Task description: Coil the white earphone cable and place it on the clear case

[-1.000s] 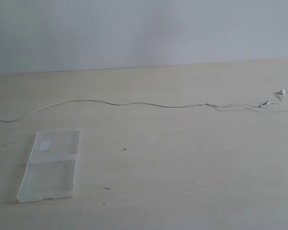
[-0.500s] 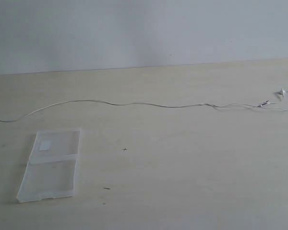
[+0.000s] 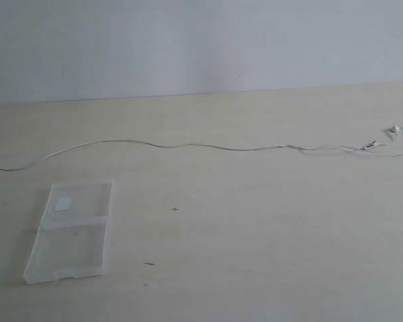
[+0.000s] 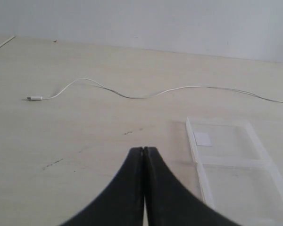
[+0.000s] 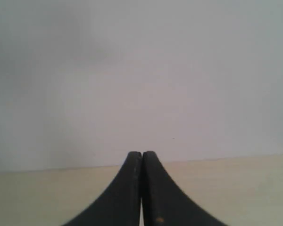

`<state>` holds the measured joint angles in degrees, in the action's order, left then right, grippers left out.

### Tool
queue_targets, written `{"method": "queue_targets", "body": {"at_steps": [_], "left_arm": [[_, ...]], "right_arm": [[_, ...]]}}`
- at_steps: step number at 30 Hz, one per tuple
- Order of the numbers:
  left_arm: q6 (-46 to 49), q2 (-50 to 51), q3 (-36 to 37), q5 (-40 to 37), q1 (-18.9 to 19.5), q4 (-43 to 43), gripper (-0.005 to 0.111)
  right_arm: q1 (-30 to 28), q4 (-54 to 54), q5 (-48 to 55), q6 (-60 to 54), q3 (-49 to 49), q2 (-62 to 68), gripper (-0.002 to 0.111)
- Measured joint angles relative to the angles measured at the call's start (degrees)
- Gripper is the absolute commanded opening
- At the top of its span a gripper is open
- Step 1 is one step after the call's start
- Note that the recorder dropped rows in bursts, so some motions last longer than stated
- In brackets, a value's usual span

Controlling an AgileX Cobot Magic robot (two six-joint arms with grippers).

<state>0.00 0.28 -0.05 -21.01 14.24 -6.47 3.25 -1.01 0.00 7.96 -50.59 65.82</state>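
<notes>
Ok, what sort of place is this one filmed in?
Probably a bare lab or test bench, not a home: a pale wood-grain tabletop against a plain whitish wall, with the white earphone cable and the clear case laid out.

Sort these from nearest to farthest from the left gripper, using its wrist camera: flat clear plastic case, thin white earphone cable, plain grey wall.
1. Flat clear plastic case: right by the left gripper.
2. Thin white earphone cable: lying beyond the case.
3. Plain grey wall: behind the table.
</notes>
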Motion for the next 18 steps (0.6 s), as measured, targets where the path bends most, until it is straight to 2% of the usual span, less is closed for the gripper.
{"method": "queue_targets", "body": {"at_steps": [1,4,7,11,14,18], "left_arm": [[0.0,0.0,0.0,0.0,0.0,0.0,0.0],[0.0,0.0,0.0,0.0,0.0,0.0,0.0],[0.0,0.0,0.0,0.0,0.0,0.0,0.0],[0.0,0.0,0.0,0.0,0.0,0.0,0.0],[0.0,0.0,0.0,0.0,0.0,0.0,0.0],[0.0,0.0,0.0,0.0,0.0,0.0,0.0]], "right_arm": [[0.97,-1.37,1.5,-1.29,-1.86,1.24,0.0],[9.83,-4.24,9.46,-14.8,-11.86,8.39,0.0],[17.03,-0.36,23.58,-33.96,-22.1,16.28,0.0],[18.67,14.83,41.34,-62.95,-32.74,28.95,0.0],[18.67,17.43,48.82,-70.66,-38.03,34.97,0.0],[18.67,18.2,53.05,-73.35,-44.56,42.73,0.0]]}}
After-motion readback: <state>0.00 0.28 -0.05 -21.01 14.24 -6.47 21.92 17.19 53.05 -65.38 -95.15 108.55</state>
